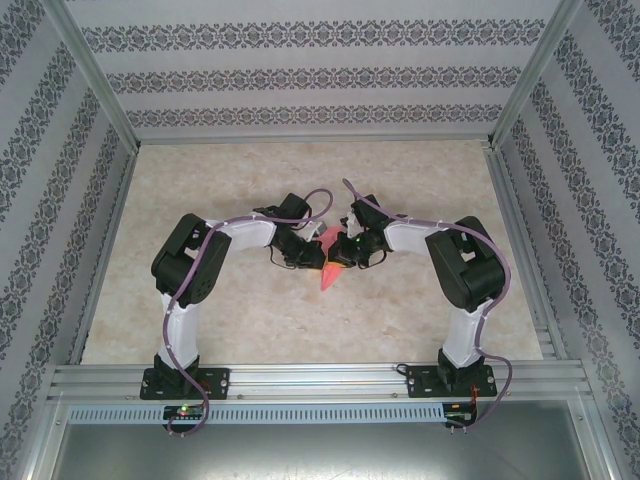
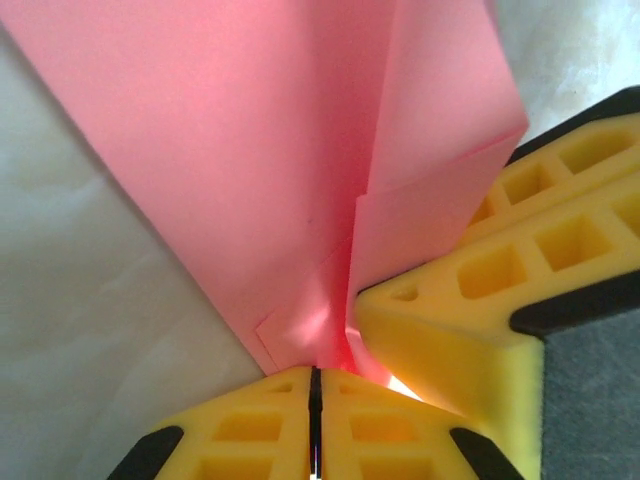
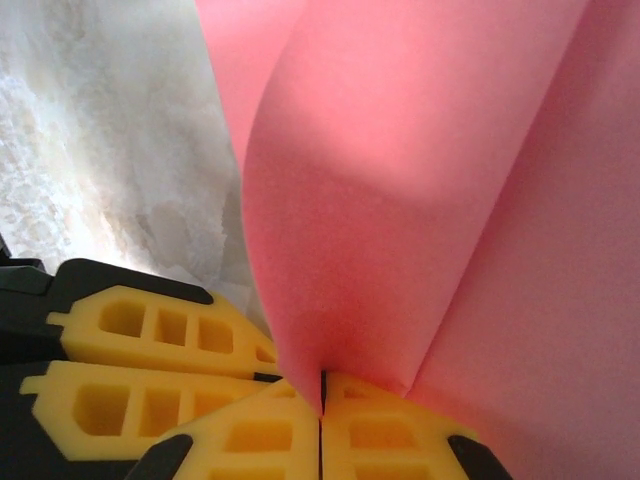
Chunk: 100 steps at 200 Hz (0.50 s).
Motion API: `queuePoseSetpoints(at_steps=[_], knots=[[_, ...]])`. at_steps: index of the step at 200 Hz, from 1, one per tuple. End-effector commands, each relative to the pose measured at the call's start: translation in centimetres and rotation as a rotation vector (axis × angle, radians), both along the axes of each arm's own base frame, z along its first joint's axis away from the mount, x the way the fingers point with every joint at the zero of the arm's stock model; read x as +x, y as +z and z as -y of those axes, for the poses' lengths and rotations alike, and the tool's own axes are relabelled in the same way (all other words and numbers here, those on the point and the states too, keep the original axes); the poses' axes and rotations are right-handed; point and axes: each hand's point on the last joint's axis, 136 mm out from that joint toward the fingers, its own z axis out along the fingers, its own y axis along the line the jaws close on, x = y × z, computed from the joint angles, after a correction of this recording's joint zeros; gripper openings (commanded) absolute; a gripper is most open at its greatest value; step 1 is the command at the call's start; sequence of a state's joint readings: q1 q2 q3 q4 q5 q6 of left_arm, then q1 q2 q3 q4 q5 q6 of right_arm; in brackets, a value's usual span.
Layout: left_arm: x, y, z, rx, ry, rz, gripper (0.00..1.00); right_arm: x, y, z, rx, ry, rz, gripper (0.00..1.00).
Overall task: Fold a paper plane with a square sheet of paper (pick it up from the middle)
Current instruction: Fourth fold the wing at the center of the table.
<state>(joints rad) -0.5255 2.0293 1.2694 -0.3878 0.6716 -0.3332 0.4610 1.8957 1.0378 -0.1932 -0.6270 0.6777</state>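
Two claws meet mid-table. We see the left gripper point(image 2: 315, 405) slightly open at a folded edge of the paper plane point(image 2: 250, 150), and the right gripper point(image 3: 321, 410) pinching the same pink paper just beside it. From the overhead view, the plane tapers toward the near side of the table point(image 1: 200, 320).

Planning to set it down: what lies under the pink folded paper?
Cream marbled tabletop shows around the folded pink paper sheet, pinched by the right tool. The patch directly beneath is covered.
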Motion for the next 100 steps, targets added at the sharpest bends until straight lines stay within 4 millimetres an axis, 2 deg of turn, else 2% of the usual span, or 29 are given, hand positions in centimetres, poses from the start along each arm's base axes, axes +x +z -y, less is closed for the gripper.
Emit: queuePoseSetpoints(at_steps=[1,44,100], knots=[[1.5,1.2,-1.5,0.02,0.047,0.051,0.11,-0.4,-0.4,-0.5,-0.004,0.027,-0.017,0.07],[2.2,0.7,-1.4,0.008,0.065,0.047,0.11,-0.4,-0.2,-0.5,-0.009,0.03,-0.015,0.07],[2.3,1.1,-0.2,-0.069,0.054,0.022,0.11,-0.1,0.0,-0.6,-0.01,0.032,-0.011,0.07]])
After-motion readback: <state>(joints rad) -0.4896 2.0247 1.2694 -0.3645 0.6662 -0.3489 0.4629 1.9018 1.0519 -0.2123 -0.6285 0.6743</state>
